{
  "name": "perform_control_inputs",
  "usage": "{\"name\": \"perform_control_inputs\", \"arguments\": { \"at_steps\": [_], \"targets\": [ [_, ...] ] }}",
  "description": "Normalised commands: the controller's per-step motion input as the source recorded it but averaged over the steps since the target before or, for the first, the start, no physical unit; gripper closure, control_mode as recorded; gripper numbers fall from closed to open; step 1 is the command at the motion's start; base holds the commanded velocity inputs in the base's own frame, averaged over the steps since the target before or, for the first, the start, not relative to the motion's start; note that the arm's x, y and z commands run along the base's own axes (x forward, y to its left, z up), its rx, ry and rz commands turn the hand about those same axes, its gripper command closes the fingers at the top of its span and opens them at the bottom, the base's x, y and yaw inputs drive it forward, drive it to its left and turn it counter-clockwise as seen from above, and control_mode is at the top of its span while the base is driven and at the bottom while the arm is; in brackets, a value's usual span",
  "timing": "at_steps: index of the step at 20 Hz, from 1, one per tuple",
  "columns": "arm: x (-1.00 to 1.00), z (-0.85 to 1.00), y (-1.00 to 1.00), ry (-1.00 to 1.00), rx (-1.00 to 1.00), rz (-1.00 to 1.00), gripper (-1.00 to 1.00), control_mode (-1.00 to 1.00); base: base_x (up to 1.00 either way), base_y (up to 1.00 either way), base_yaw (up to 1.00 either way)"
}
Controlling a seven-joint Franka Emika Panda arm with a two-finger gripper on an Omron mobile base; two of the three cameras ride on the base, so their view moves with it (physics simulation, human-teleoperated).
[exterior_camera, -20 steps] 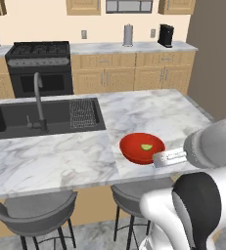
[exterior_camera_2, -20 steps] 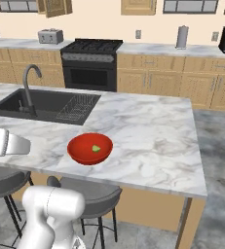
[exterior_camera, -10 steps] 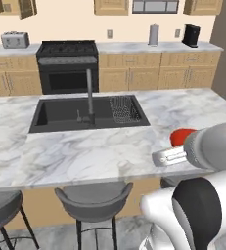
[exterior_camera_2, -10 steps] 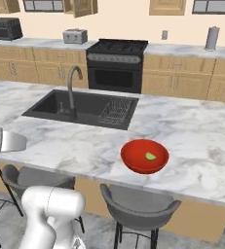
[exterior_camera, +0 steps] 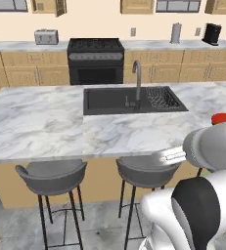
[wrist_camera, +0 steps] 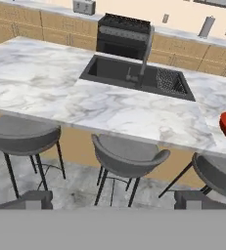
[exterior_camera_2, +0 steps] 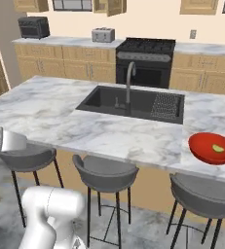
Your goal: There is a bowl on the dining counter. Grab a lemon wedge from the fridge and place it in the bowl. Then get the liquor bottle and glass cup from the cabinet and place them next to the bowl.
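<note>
Jaws spread wide, empty, near desk edge. Tiny yellow-green lemon wedge [exterior_camera_2: 218, 148] sits in shallow red bowl [exterior_camera_2: 212, 148], right end of white-grey marbled desk [exterior_camera_2: 60, 112]. Liquor bottle next, probably: smooth, breakable glass; best gripped round the body.

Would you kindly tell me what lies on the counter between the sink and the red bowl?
Bare marbled counter separates sink and bowl in the right base view.
</note>
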Motion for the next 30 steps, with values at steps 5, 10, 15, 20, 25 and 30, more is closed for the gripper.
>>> {"name": "perform_control_inputs", "arguments": {
  "at_steps": [5,10,15,20,25,30],
  "targets": [
    [0.0,0.0,0.0,0.0,0.0,0.0,-1.0,1.0,-0.89,0.97,0.04],
    [0.0,0.0,0.0,0.0,0.0,0.0,-1.0,1.0,-0.16,0.94,-0.03],
    [0.0,0.0,0.0,0.0,0.0,0.0,-1.0,1.0,0.06,0.94,-0.14],
    [0.0,0.0,0.0,0.0,0.0,0.0,-1.0,1.0,0.04,1.0,-0.17],
    [0.0,0.0,0.0,0.0,0.0,0.0,-1.0,1.0,0.22,1.0,-0.19],
    [0.0,0.0,0.0,0.0,0.0,0.0,-1.0,1.0,0.35,1.0,-0.21]
  ]
}}
